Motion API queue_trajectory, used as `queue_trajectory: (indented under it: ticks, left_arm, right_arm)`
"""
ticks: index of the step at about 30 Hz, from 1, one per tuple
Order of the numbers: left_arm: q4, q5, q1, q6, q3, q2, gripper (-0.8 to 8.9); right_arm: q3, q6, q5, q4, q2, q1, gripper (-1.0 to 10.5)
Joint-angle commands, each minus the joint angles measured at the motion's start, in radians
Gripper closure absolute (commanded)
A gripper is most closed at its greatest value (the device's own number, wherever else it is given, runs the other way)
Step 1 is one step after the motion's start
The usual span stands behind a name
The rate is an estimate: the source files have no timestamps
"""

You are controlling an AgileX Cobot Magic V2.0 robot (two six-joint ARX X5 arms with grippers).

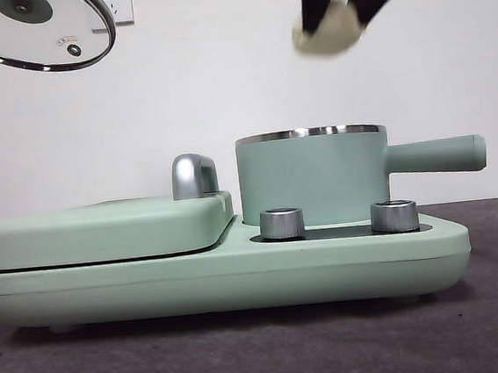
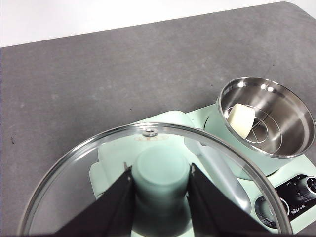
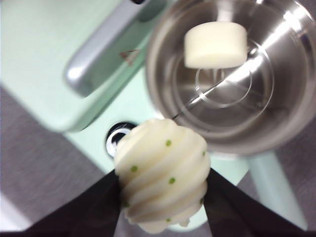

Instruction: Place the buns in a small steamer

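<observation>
The small steamer [image 1: 313, 176] is a mint-green pot with a steel rim and a side handle pointing right, standing uncovered on the cooker base. A smooth block bun [image 3: 216, 45] lies inside it on the steel rack, also seen as the block bun [image 2: 240, 120] in the left wrist view. My right gripper [image 3: 163, 185] is shut on the ridged, green-flecked bun [image 3: 163, 180], held high above the steamer [image 3: 232, 79]; in the front view this bun [image 1: 329, 31] hangs above the pot's rim. My left gripper [image 2: 161, 185] is shut on the glass lid's green knob [image 2: 161, 173], holding the lid [image 1: 35, 31] up at the top left.
A flat mint-green griddle [image 1: 103, 229] with a chrome handle [image 1: 193, 174] takes the left half of the cooker base [image 1: 222, 273]. Two steel dials [image 1: 282, 222] stand in front of the steamer. Dark grey tabletop [image 1: 265, 352] surrounds the appliance.
</observation>
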Motion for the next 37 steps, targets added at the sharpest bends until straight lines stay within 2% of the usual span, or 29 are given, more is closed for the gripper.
queue_trajectory:
  ticks: [1, 8, 17, 20, 23, 25, 28, 33, 37]
  left_arm:
    - [0.027, 0.002, -0.002, 0.006, 0.016, -0.001, 8.03]
    - [0.027, 0.002, -0.002, 0.006, 0.016, 0.000, 8.03]
    - [0.027, 0.002, -0.002, 0.006, 0.016, 0.000, 8.03]
    - [0.027, 0.002, -0.002, 0.006, 0.016, 0.000, 8.03]
    - [0.027, 0.002, -0.002, 0.006, 0.016, 0.000, 8.03]
    - [0.027, 0.002, -0.002, 0.006, 0.016, 0.000, 8.03]
    - [0.026, 0.002, -0.002, 0.006, 0.016, 0.000, 8.03]
    - [0.026, 0.002, -0.002, 0.006, 0.016, 0.000, 8.03]
    - [0.026, 0.002, -0.002, 0.006, 0.016, 0.000, 8.03]
  right_arm:
    - [0.044, -0.041, -0.001, 0.029, 0.083, -0.014, 7.2]
    - [0.063, -0.064, -0.001, 0.075, 0.231, -0.071, 7.2]
    - [0.063, -0.089, -0.031, 0.136, 0.305, -0.117, 7.2]
    - [0.063, -0.090, -0.055, 0.156, 0.319, -0.117, 6.4]
    - [0.063, -0.090, -0.053, 0.159, 0.325, -0.116, 6.4]
    - [0.068, -0.093, -0.054, 0.157, 0.321, -0.116, 6.2]
    - [0.098, -0.097, -0.053, 0.155, 0.308, -0.118, 5.2]
    - [0.205, -0.095, -0.053, 0.065, 0.240, -0.113, 5.2]
    - [0.184, -0.092, -0.072, 0.105, 0.064, -0.099, 5.4]
